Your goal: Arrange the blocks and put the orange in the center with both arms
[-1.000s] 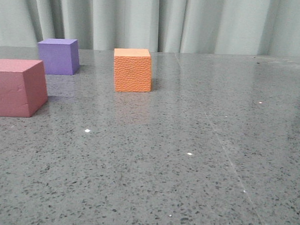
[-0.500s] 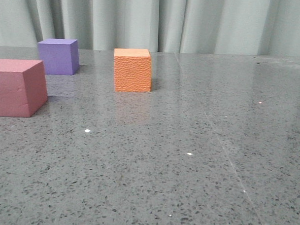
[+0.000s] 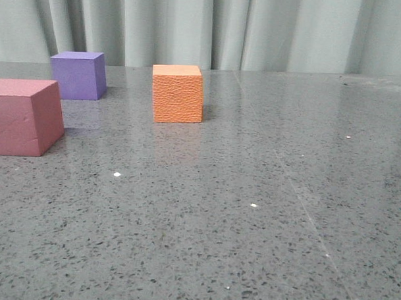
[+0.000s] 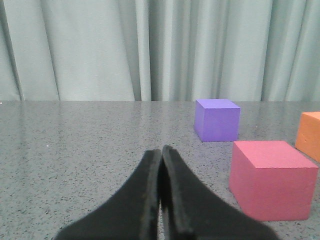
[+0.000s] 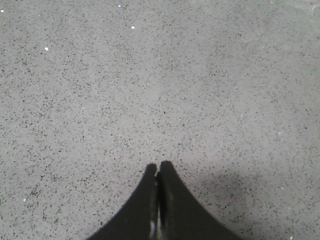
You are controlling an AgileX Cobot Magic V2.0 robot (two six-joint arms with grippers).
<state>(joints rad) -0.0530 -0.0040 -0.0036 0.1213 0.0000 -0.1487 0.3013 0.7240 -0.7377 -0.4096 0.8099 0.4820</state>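
Three foam blocks stand on the grey speckled table (image 3: 252,191). The orange cube (image 3: 177,94), with a pebbled face, is at mid-left toward the back. The purple cube (image 3: 77,74) is farther back on the left. The pink-red cube (image 3: 25,117) sits nearest, at the left edge. Neither arm shows in the front view. In the left wrist view my left gripper (image 4: 161,150) is shut and empty, with the pink-red cube (image 4: 272,179), the purple cube (image 4: 217,119) and a sliver of the orange cube (image 4: 310,135) ahead to one side. My right gripper (image 5: 158,164) is shut over bare table.
A pale green curtain (image 3: 211,28) hangs along the table's far edge. Small white specks (image 3: 253,205) dot the table surface. A faint seam line (image 3: 298,196) runs across the right half of the table.
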